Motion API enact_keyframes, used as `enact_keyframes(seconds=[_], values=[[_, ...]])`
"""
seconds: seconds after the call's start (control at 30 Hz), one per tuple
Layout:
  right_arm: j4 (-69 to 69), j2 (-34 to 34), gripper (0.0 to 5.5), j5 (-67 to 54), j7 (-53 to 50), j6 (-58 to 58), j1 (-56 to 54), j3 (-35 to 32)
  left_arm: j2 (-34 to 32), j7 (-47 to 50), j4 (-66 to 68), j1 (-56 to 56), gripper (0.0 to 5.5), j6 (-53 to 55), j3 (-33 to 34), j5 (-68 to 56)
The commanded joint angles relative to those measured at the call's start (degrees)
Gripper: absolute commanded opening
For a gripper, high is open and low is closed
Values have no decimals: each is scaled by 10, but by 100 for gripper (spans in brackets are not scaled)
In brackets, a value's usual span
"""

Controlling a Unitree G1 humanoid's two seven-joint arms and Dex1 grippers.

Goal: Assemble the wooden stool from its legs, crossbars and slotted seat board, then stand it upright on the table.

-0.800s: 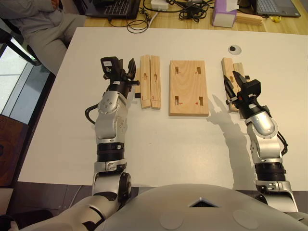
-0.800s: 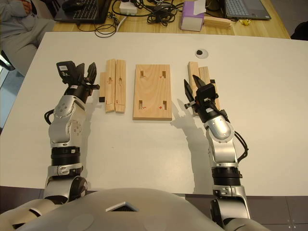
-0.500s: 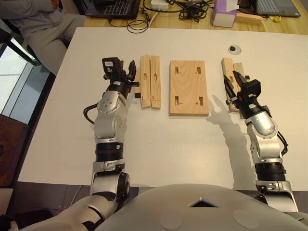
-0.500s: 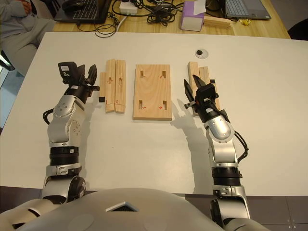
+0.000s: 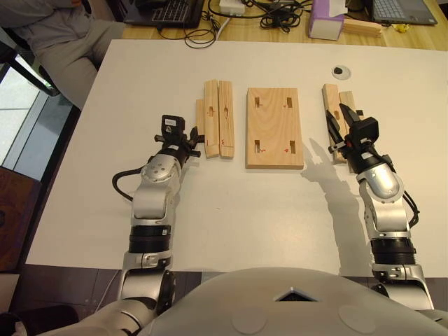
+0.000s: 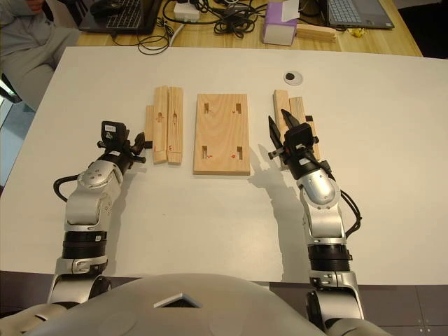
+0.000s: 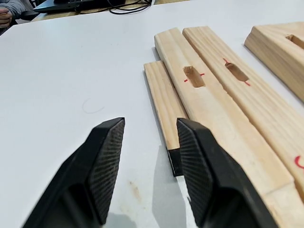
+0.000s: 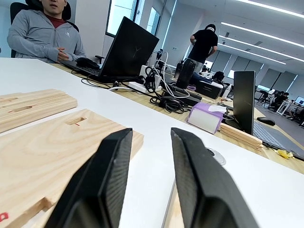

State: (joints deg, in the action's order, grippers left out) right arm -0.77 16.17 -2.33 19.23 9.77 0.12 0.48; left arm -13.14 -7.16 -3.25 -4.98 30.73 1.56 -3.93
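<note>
The slotted seat board lies flat mid-table. Left of it two long slotted legs lie side by side, with a short crossbar against their outer side. My left gripper hovers low and open just short of that crossbar's near end, nothing between its fingers. Right of the board lie two more wooden pieces. My right gripper hangs open over them, holding nothing; the right wrist view looks past its fingers to the board.
A whitish round grommet with a black hole sits in the table behind the right pieces. Beyond the far edge a second desk holds a purple box, spare wood, laptops and cables. Bare white table stretches in front of the parts.
My left arm has drawn back towards me and dropped lower, taking its gripper from beside the legs' far end to the crossbar's near end. The right arm has kept still.
</note>
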Motion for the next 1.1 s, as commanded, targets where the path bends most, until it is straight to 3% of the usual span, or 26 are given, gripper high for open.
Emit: enact_keyframes(seconds=[0.03,0.3,0.57,0.8,0.97,1.1], values=[[1,-2,147,5,-3,3,4,2,5,-7,-8,8,201,-12,1,-2],[-12,-6,147,7,-6,9,-6,6,48,-6,-23,-15,201,-115,46,-51],[-2,-10,147,11,-23,17,14,-1,-12,-30,-24,40,201,-63,29,-10],[0,-8,147,13,-30,19,18,-9,-67,-94,-106,139,310,1,-24,4],[2,-11,147,13,-30,19,15,-9,-63,-76,-71,138,393,-6,-46,34],[3,-11,147,11,-30,18,16,-12,-79,-67,-51,131,404,-21,-54,61]])
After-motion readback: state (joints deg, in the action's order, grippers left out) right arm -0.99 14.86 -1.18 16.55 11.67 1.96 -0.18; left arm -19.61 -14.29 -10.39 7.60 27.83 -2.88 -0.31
